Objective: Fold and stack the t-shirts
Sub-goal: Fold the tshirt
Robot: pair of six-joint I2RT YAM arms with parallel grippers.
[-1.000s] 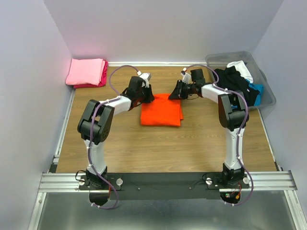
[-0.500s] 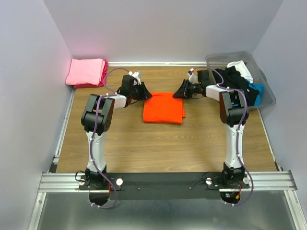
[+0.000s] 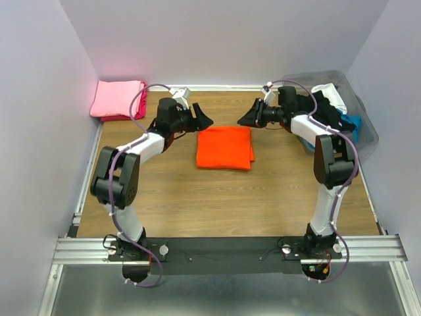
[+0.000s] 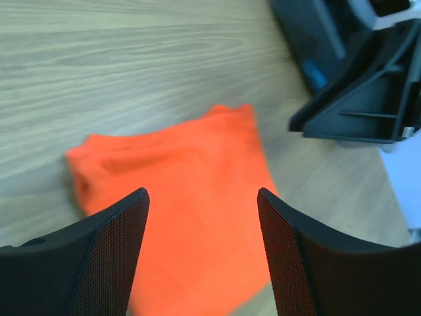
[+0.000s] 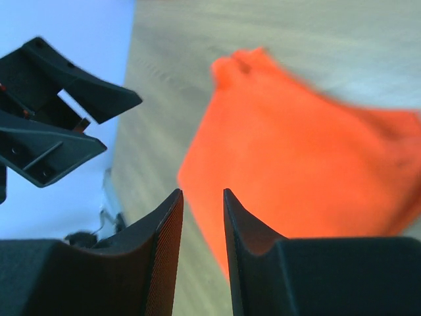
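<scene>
A folded bright orange t-shirt (image 3: 224, 147) lies flat at the middle of the wooden table; it also shows in the left wrist view (image 4: 191, 197) and the right wrist view (image 5: 309, 164). My left gripper (image 3: 204, 121) hovers open and empty above the shirt's far left corner. My right gripper (image 3: 244, 119) hovers above its far right corner, jaws a narrow gap apart and empty. A folded light pink shirt (image 3: 117, 97) lies on a magenta one (image 3: 141, 105) at the back left. Black (image 3: 322, 112), white (image 3: 333, 95) and blue (image 3: 351, 124) shirts sit in the bin.
The translucent grey plastic bin (image 3: 364, 115) stands at the back right against the wall. White walls close in the table at the left, back and right. A metal rail (image 3: 230, 249) with the arm bases runs along the near edge.
Both grippers have let go of the orange shirt and lifted away from its far corners, both moving back. The shirt now lies flat.
</scene>
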